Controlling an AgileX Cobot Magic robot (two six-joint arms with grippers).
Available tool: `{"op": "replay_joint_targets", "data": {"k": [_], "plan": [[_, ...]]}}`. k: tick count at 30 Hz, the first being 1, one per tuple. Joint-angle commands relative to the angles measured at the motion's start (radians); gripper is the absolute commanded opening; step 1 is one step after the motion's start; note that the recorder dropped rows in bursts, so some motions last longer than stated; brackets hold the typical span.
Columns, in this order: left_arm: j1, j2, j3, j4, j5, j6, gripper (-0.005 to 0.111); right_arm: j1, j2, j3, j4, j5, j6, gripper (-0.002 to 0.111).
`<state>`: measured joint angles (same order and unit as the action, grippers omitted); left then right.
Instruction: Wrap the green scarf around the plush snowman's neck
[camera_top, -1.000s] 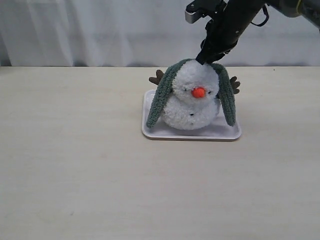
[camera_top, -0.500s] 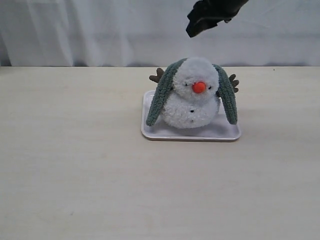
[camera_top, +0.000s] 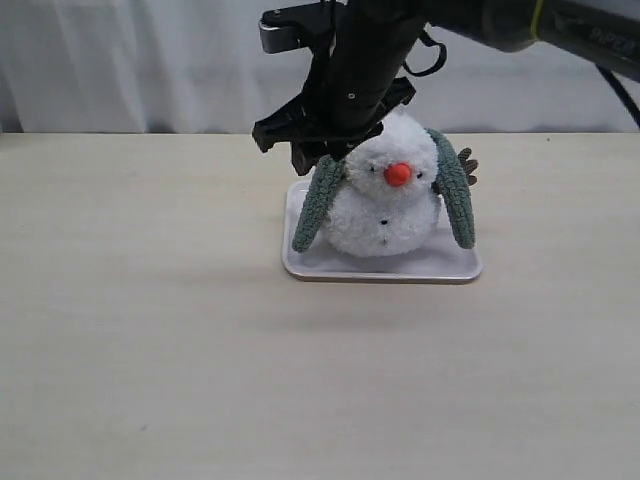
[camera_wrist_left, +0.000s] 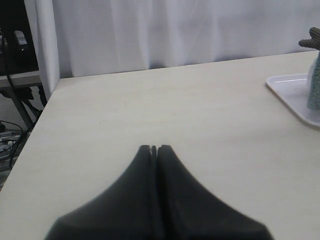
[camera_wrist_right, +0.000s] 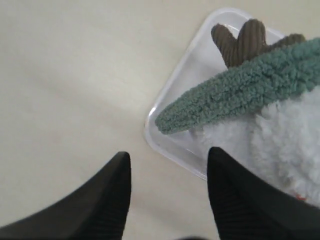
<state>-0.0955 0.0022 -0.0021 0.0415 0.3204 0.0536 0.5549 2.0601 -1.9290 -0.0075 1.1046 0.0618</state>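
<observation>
The plush snowman sits upright on a white tray, orange nose facing the camera. The green scarf is draped over the back of its head, one end hanging down each side. My right gripper has reached across to the snowman's own right side and hovers open just above the scarf's end there, holding nothing; a brown twig arm shows beside it. The left gripper is shut and empty over bare table, far from the toy. The neck is hidden by fluff and scarf.
The tray's corner lies between the right fingertips. A white curtain hangs behind the table's far edge. In the left wrist view the table's side edge borders dark equipment.
The right arm lifted off the snowman's head, rose out of the top of the view, then swung down to the snowman's own right side. Scarf and snowman have stayed put.
</observation>
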Motion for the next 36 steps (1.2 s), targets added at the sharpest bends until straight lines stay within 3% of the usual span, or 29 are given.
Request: {"op": "replay_joint_targets", "data": {"k": [1, 7, 16, 24, 36], "plan": [[0.001, -0.002, 0.002, -0.002, -0.012, -0.003, 0.000, 0.040, 0.050, 0.005, -0.122, -0.008, 0.195, 0.045], [0.001, -0.002, 0.002, -0.002, -0.012, -0.003, 0.000, 0.064, 0.088, 0.005, -0.154, -0.075, 0.305, 0.048], [0.001, -0.002, 0.002, -0.002, -0.012, -0.003, 0.000, 0.088, 0.124, 0.064, -0.354, -0.127, 0.503, 0.052], [0.001, -0.002, 0.002, -0.002, -0.012, -0.003, 0.000, 0.088, 0.125, 0.130, -0.447, -0.316, 0.651, 0.052], [0.001, -0.002, 0.002, -0.002, -0.012, -0.003, 0.000, 0.083, 0.125, 0.162, -0.567, -0.286, 0.767, 0.052]]}}
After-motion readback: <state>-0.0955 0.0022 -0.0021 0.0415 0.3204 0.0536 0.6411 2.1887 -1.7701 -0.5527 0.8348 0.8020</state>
